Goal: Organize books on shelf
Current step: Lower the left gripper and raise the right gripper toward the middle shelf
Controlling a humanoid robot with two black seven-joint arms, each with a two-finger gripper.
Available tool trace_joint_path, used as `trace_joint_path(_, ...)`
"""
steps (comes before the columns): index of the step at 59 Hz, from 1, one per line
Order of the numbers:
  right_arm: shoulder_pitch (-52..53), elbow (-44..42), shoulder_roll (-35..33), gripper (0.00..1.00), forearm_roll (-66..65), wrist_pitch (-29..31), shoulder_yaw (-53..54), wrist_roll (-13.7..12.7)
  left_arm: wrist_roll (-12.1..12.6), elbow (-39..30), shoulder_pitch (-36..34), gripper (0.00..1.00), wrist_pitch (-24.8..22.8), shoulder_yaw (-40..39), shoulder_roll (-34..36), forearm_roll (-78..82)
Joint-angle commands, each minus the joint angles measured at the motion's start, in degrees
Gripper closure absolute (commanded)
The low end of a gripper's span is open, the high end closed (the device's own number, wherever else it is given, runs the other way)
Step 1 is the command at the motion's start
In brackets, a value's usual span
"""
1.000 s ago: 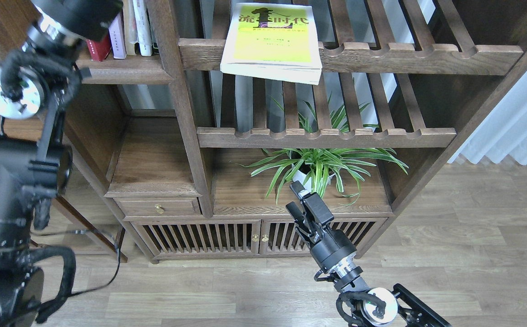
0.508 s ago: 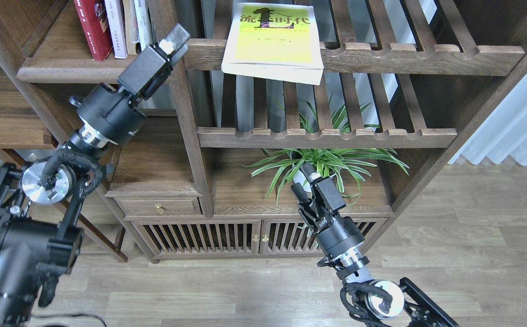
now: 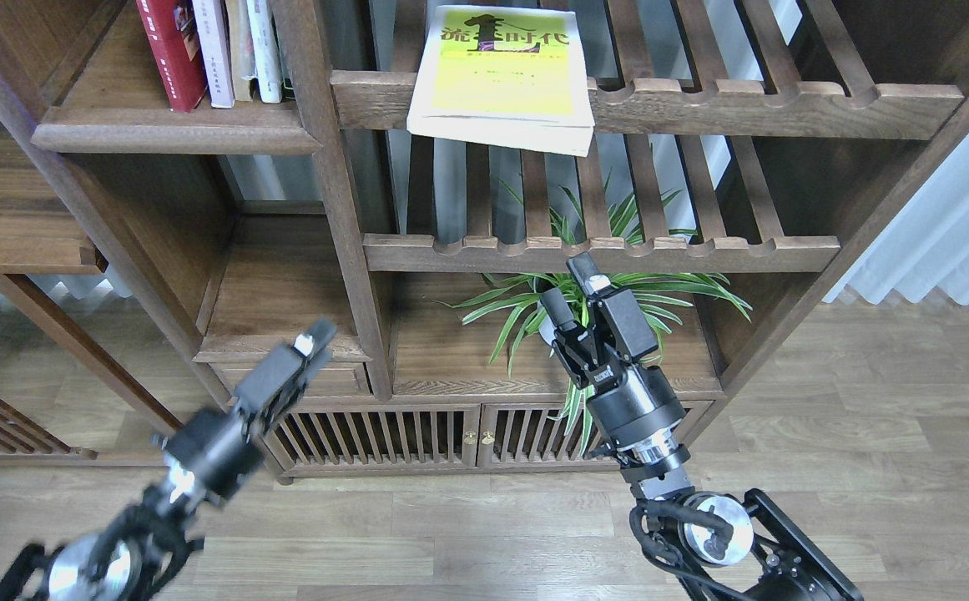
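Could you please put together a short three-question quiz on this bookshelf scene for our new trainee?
1. True or false: the yellow-green book stands upright among the other books.
2. Where is the dark red book? A) on the floor B) upright on the solid shelf at upper left C) beside the potted plant
3. Fill in: the right gripper is raised in front of the ____.

Key:
1. False. It lies flat on the upper slatted rack, its near edge hanging over the front rail.
2. B. It stands at the left end of the upright row.
3. Potted plant. The gripper holds nothing, and the left gripper is blurred.
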Motion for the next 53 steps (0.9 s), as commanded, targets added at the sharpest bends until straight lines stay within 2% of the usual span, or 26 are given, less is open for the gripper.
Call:
trace_joint_path(1,1.50,0.50,0.00,0.01,-0.10,-2.08,-0.09,0.01,-0.04,1.50,1.88,0.01,0.00,0.77,0.00,-3.43)
trace_joint_path(9,3.34,0.50,0.00,0.01,-0.36,-2.79,-0.44,0.01,-0.13,1.94,1.88,0.01,0.00,1.39,0.00,-9.41)
trace_joint_path(12,4.22,0.50,0.00,0.01,-0.54,-3.58,-0.53,0.01,-1.62,1.94,0.56,0.02,0.00,0.86,0.00,-10.90)
trace_joint_path(14,4.75,0.50,0.00,0.01,-0.54,-3.84,-0.53,0.01,-3.46,1.94,-0.14,0.02,0.00,0.86,0.00,-11.08)
trace_joint_path(15,5.01,0.50,0.00,0.01,-0.45,-3.93,-0.61,0.10,-5.47,1.94,-0.58,0.01,0.00,0.86,0.00,-11.08)
trace_joint_path(17,5.37,0.50,0.00,0.01,-0.45,-3.93,-0.62,0.19,-7.50,1.94,-0.84,0.01,0.00,1.04,0.00,-11.08)
trace_joint_path(18,5.80,0.59,0.00,0.01,-0.36,-3.93,-0.53,0.27,-9.42,2.11,-1.19,0.01,0.00,1.04,0.00,-10.99)
trace_joint_path(20,6.16,0.59,0.00,0.01,-0.36,-3.93,-0.62,0.54,-10.75,2.55,-1.64,0.01,0.00,1.04,0.00,-10.82)
trace_joint_path(21,6.68,0.68,0.00,0.01,-0.36,-4.02,-0.79,1.23,-12.24,3.34,-2.33,0.01,0.00,1.13,0.00,-10.82)
trace_joint_path(23,7.47,0.85,0.00,0.01,-0.36,-4.10,-0.97,2.29,-12.95,3.96,-2.60,0.01,0.00,1.04,0.00,-10.64)
trace_joint_path(28,9.49,1.21,0.00,0.01,-0.36,-4.63,-2.46,5.28,-13.40,5.63,-2.69,0.01,0.00,1.13,0.00,-10.11)
trace_joint_path(31,10.46,1.38,0.00,0.01,-0.36,-5.16,-2.90,5.99,-13.40,6.33,-2.69,0.01,0.00,1.30,0.00,-10.02)
trace_joint_path(42,13.54,1.38,0.00,0.01,-0.54,-8.41,-3.25,6.25,-13.49,6.86,-2.96,0.01,0.00,1.48,0.00,-9.32)
trace_joint_path(53,16.00,1.21,0.00,0.01,-0.54,-9.82,-5.18,6.51,-15.15,6.42,-1.11,0.01,0.00,1.65,0.00,-9.41)
